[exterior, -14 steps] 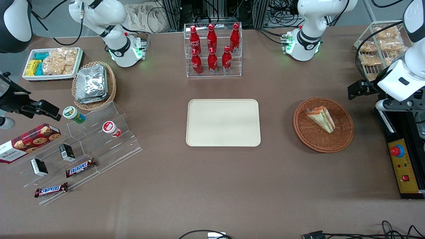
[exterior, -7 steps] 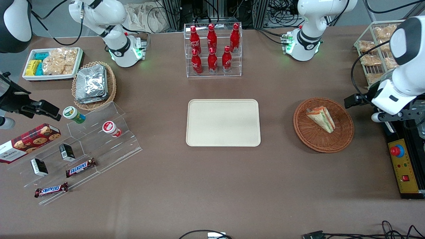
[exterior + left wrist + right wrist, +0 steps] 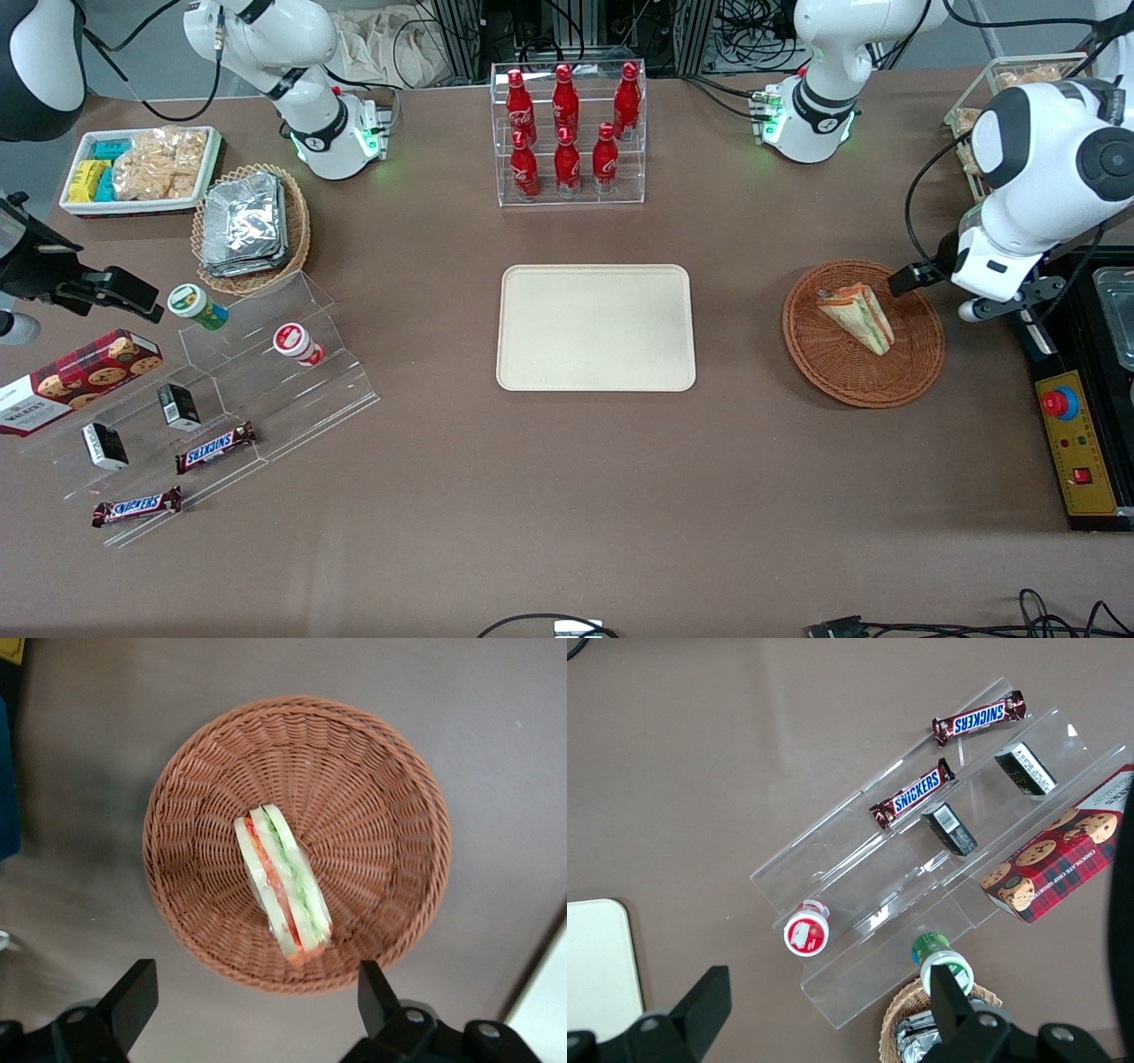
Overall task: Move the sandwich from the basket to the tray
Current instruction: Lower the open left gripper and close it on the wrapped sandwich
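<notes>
The sandwich (image 3: 857, 316) (image 3: 283, 890), a pale wedge with green, orange and pink layers, lies on its side in the round reddish-brown wicker basket (image 3: 912, 368) (image 3: 372, 788). The cream rectangular tray (image 3: 595, 328) sits bare at the table's middle, beside the basket toward the parked arm's end. My left gripper (image 3: 255, 999) hangs above the basket's rim on the working arm's side, its white wrist (image 3: 992, 264) just past the rim. Its fingers (image 3: 135, 996) stand wide open with nothing between them, above the basket and apart from the sandwich.
A clear rack of red bottles (image 3: 567, 133) stands farther from the front camera than the tray. A black control box with a red button (image 3: 1072, 425) and a white wire rack of snack packets (image 3: 966, 124) flank the working arm. A foil-packet basket (image 3: 248, 226) and an acrylic snack stand (image 3: 257, 381) lie toward the parked arm's end.
The left arm has swung in from the table's end toward the basket, and its wrist now hangs at the basket's rim. Sandwich, basket and tray have not moved.
</notes>
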`<state>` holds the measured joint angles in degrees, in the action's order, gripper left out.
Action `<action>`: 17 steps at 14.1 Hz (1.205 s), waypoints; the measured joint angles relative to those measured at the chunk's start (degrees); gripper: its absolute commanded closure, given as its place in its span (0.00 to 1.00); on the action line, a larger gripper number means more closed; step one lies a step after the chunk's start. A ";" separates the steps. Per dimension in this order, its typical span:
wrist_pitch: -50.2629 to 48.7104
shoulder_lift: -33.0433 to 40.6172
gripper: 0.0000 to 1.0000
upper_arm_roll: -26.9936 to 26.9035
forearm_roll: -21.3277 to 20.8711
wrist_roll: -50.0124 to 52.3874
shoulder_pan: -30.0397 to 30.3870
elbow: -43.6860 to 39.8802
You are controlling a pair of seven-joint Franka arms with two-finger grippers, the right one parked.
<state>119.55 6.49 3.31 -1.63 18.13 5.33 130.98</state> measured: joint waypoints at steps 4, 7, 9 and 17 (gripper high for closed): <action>6.35 -0.84 0.00 0.31 0.00 9.35 -0.24 4.70; 10.74 -1.76 0.00 0.62 0.00 13.40 -0.52 7.48; 14.51 -2.48 0.00 0.74 0.00 14.88 -0.79 9.93; 25.65 -7.25 0.00 0.84 0.00 17.99 -1.49 14.62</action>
<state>145.20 -0.76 4.15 -1.63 36.12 3.84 145.59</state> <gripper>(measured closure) 0.000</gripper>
